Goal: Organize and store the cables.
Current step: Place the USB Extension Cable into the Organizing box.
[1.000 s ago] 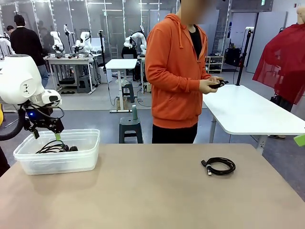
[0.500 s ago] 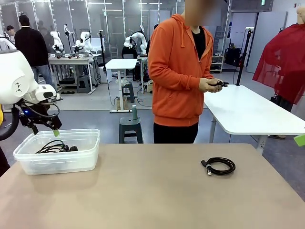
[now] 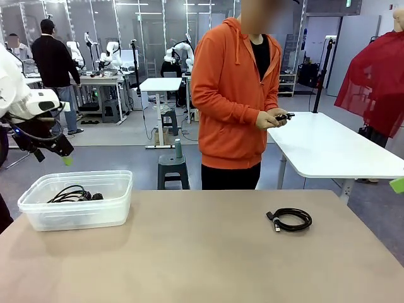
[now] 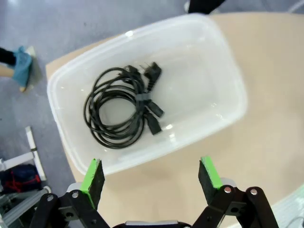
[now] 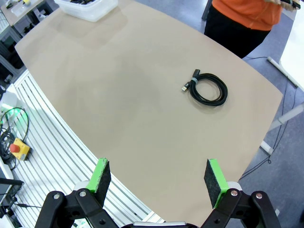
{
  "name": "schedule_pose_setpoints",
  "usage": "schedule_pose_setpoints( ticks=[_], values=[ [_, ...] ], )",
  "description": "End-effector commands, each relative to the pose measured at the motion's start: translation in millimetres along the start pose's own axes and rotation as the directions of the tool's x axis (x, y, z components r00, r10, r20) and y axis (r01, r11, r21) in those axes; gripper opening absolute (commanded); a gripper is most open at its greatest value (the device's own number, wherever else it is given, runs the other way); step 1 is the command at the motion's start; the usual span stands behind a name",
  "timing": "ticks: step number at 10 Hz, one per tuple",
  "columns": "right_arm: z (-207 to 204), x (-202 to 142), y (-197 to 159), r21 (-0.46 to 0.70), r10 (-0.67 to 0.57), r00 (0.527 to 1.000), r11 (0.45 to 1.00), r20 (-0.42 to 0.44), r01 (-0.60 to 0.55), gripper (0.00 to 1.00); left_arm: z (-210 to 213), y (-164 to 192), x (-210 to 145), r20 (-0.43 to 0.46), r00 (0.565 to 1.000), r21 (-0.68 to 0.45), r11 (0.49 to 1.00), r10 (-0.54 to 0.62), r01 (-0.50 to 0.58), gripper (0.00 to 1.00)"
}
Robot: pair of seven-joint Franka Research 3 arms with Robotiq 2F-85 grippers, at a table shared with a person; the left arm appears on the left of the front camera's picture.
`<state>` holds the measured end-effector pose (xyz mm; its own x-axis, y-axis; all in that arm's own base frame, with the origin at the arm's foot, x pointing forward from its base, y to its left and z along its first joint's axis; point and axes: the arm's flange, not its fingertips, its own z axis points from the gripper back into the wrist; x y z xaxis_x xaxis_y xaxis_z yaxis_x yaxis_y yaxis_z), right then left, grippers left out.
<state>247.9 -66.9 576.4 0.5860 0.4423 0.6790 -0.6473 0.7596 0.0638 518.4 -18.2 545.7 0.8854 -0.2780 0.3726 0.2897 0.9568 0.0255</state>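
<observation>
Left fingers (image 4: pixel 93 180) and right fingers (image 5: pixel 100 175) gape empty; one cable (image 4: pixel 121 108) lies coiled in the tub (image 4: pixel 223 71), another cable (image 3: pixel 290 219) loose on the bench (image 3: pixel 189 252) — light and floppy, probably best pinched across its bundled strands.

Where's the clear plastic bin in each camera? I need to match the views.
Front view: bin at left, near the table's far corner.
Left wrist view: bin in the centre, a cable coiled inside.
Right wrist view: bin at the top-left edge.
Shared landmark: the tan table.
</observation>
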Motion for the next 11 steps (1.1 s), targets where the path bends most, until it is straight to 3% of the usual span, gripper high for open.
schedule_pose_setpoints(
  ticks=[1,5,8,11],
  values=[
    [-0.4,-0.2,0.0,-0.009,-0.005,1.000,1.000,-0.008,0.005,1.00,37.8,-15.2,-24.4,0.001,0.997,-0.079,0.994,-0.081,0.081,1.00],
    [0.0,0.0,0.1,0.000,0.000,1.000,1.000,0.000,0.000,1.00,101.7,-45.0,-68.6,0.194,0.958,-0.098,0.967,-0.213,0.235,1.00],
    [37.6,43.4,27.6,-0.057,0.029,0.996,0.998,-0.081,-0.034,1.00,125.5,-51.0,-105.5,0.265,0.929,-0.098,0.952,-0.257,0.291,1.00],
    [29.5,68.0,39.6,-0.126,-0.033,0.984,0.992,-0.174,0.011,1.00,143.1,-57.7,-142.4,0.348,0.894,-0.078,0.942,-0.282,0.328,1.00]
  ],
)
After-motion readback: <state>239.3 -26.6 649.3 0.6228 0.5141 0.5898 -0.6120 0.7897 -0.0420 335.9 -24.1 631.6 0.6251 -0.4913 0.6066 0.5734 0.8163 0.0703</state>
